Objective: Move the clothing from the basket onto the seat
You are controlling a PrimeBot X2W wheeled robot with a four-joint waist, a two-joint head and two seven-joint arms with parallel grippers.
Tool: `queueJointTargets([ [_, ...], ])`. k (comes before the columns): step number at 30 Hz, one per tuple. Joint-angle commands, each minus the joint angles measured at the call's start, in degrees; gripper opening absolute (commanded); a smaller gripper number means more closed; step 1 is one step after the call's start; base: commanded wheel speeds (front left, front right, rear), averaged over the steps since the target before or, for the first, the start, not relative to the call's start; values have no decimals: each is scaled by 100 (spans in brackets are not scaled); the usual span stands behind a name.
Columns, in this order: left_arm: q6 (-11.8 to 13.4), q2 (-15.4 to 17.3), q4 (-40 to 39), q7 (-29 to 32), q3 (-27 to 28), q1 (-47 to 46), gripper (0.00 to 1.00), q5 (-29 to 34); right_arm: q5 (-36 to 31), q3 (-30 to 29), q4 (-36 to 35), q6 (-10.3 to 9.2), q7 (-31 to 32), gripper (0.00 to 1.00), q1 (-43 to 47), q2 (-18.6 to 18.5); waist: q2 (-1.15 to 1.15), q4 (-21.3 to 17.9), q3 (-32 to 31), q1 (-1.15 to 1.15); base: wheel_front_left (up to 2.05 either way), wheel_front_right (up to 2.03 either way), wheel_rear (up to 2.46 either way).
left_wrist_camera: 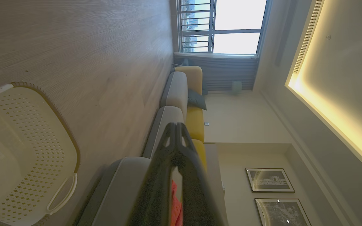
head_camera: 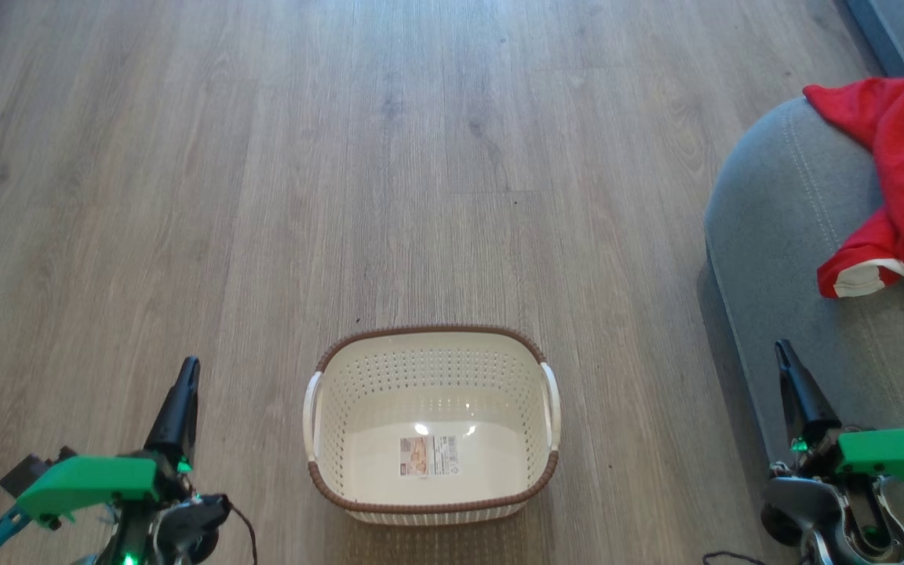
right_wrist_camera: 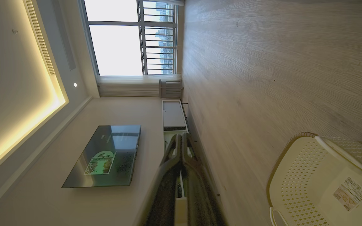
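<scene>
On the wood floor [head_camera: 452, 157] the basket [head_camera: 428, 377] stands empty; the red clothing [head_camera: 903, 157] lies on the grey seat [head_camera: 781, 220], so the job looks done. Left claw [head_camera: 187, 373] and right claw [head_camera: 783, 355] are pinched together, holding nothing.

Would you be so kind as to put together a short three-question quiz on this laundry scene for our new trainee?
1. True or false: the basket holds nothing but a sticker.
2. Where does the red clothing lie? A in the basket, B on the grey seat, C held in a gripper.
3. Fill in the gap: the left gripper and the right gripper both have their fingers ____.

Key: 1 true; 2 B; 3 shut.
</scene>
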Motion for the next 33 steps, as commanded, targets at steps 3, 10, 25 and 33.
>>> queueJointTargets([
  [3,-53,60,-190,42,199,-274,0,-39,27,94,-222,46,39,0,-316,-21,0,0,0,0,0,0,0],
  [10,-53,60,-190,42,199,-274,0,-39,27,94,-222,46,39,0,-316,-21,0,0,0,0,0,0,0],
  [25,-53,60,-190,42,199,-274,0,-39,27,93,-222,46,39,0,-316,-21,0,0,0,0,0,0,0],
  [33,-53,60,-190,42,199,-274,0,-39,26,93,-222,46,40,0,-316,-21,0,0,0,0,0,0,0],
])
